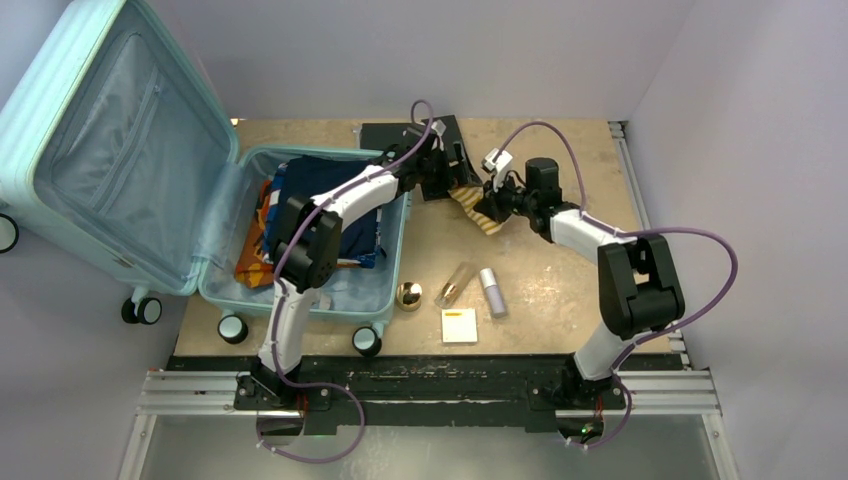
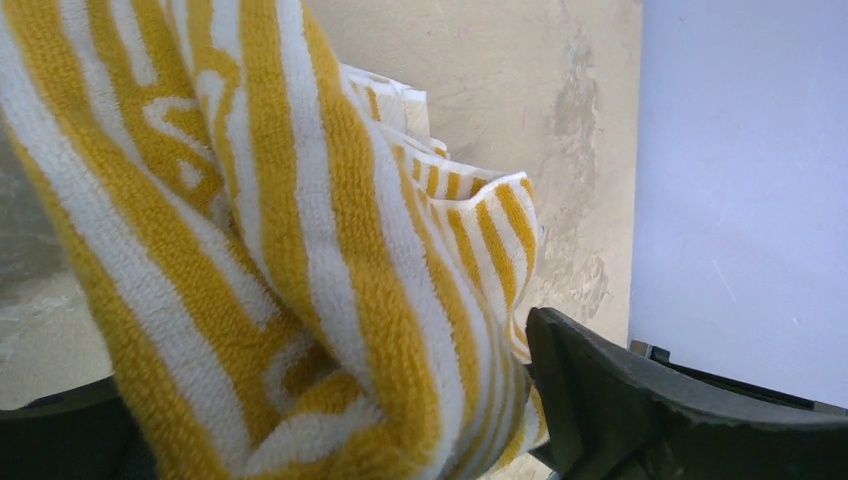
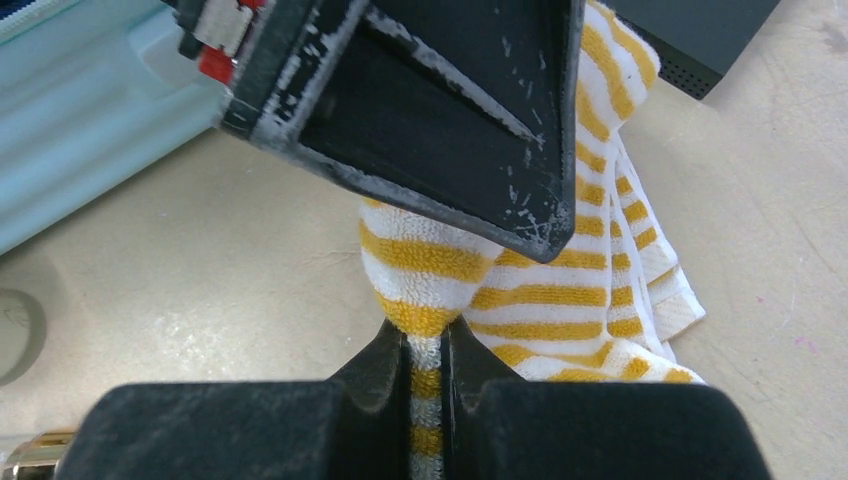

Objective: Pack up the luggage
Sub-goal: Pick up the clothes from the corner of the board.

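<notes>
Pinching yellow-striped towel [image 3: 560, 300] in right claw [image 3: 427, 370], left claw [image 2: 330, 415] spread wide around it, near luggage [image 1: 40, 125]

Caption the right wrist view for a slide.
Right gripper, jaws shut on a yellow-striped towel, with the left gripper close by.

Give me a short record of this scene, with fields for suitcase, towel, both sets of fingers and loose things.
suitcase: open, lid to the left, clothes inside
towel: yellow-white striped, outside suitcase, between both arms
right fingers: shut on towel
left fingers: open, towel between them
loose on table: gold round thing, clear bottle, white tube, yellow pad
</notes>
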You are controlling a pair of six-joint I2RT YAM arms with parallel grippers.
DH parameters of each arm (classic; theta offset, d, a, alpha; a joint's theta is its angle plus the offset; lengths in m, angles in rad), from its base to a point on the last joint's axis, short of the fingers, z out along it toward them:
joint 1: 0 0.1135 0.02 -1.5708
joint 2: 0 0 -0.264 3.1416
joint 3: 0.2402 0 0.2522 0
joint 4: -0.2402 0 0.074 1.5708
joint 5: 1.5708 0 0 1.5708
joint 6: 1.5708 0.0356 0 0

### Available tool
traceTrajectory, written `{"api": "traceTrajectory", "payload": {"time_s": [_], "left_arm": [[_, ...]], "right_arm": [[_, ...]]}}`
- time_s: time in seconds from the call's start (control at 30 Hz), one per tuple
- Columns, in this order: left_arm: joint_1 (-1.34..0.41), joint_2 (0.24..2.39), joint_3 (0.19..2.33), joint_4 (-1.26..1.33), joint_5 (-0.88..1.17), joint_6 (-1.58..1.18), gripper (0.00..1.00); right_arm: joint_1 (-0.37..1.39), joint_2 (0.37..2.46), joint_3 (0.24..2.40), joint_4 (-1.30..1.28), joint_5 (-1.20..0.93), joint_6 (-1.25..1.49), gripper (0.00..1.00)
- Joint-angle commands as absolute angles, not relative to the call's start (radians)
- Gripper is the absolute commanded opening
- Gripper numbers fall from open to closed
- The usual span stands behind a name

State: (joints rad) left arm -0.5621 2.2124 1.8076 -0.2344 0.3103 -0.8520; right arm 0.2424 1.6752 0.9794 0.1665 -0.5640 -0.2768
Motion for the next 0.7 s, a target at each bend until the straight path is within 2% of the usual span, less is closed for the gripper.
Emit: {"api": "traceTrajectory", "payload": {"time_s": [0.0, 0.03, 0.13, 0.2, 0.3, 0.37, 0.4, 0.5, 0.67], "left_arm": [[-0.557, 2.231, 1.802, -0.19, 0.344, -0.799, 0.89], [-0.558, 2.233, 1.792, -0.166, 0.38, -0.794, 0.79], [-0.558, 2.238, 1.784, -0.109, 0.456, -0.793, 0.32], [-0.558, 2.234, 1.797, -0.1, 0.482, -0.783, 0.0], [-0.556, 2.22, 1.852, -0.145, 0.501, -0.717, 0.0], [-0.551, 2.213, 1.922, -0.196, 0.528, -0.649, 0.0], [-0.547, 2.211, 1.958, -0.225, 0.537, -0.609, 0.0], [-0.526, 2.188, 2.028, -0.308, 0.538, -0.499, 0.0], [-0.437, 2.115, 1.996, -0.385, 0.522, -0.447, 0.0]], "right_arm": [[0.267, 1.621, 1.0, 0.22, -0.612, -0.256, 0.0], [0.272, 1.618, 1.0, 0.22, -0.614, -0.256, 0.0], [0.283, 1.615, 1.008, 0.208, -0.623, -0.261, 0.0], [0.285, 1.612, 1.02, 0.183, -0.629, -0.277, 0.19], [0.285, 1.58, 1.041, 0.117, -0.634, -0.322, 0.67], [0.284, 1.545, 1.052, 0.073, -0.63, -0.333, 0.95], [0.283, 1.525, 1.059, 0.045, -0.623, -0.347, 0.99], [0.281, 1.451, 1.063, 0.002, -0.604, -0.367, 0.99], [0.275, 1.312, 1.014, -0.011, -0.528, -0.346, 0.99]]}}
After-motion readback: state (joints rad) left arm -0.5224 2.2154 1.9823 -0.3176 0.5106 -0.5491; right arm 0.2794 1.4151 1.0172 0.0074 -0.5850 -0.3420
